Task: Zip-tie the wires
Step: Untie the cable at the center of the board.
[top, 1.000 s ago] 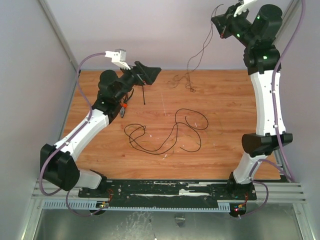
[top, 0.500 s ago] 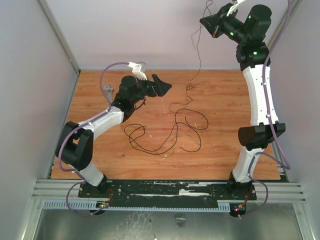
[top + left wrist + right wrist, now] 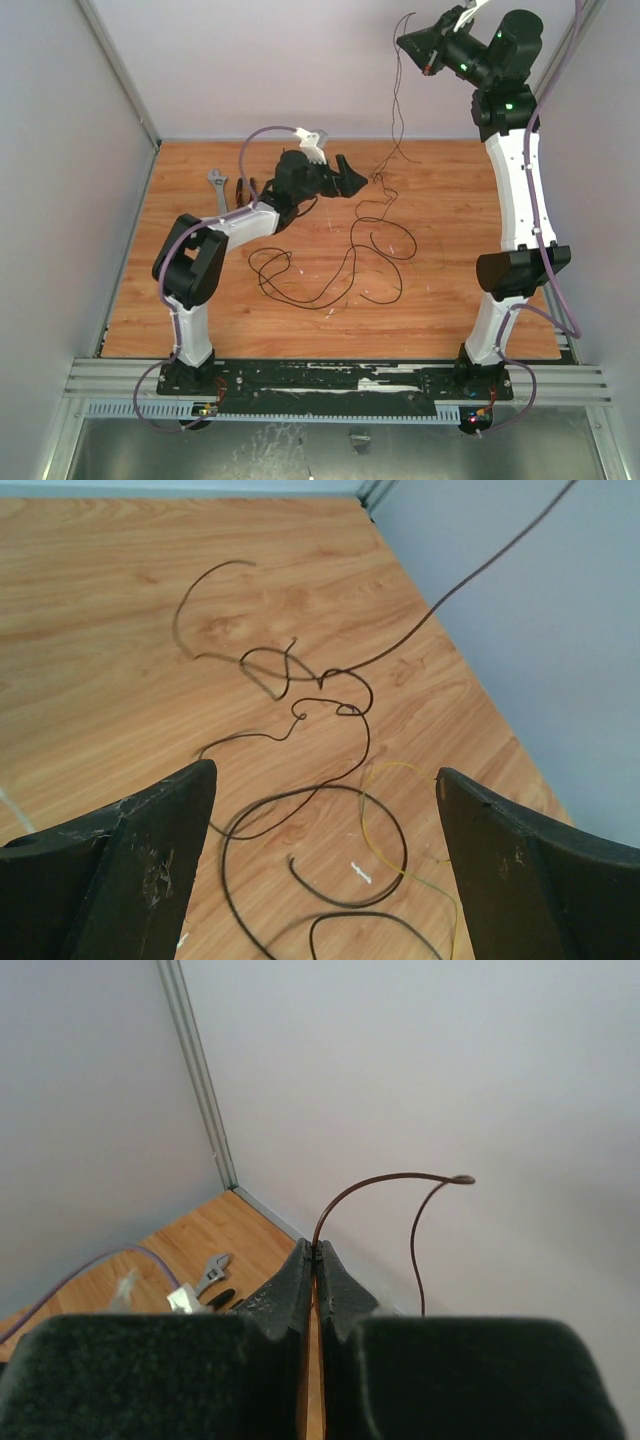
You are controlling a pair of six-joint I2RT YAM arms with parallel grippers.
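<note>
No legible text, labels, brand marks, numbers or signs in any of the three views.

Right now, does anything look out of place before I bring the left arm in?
Yes: the right gripper, shut, holds one strand of the wires high above the back edge of the table. The strand hangs down to the tangle, which sprawls loose across the wood, not bundled.
</note>
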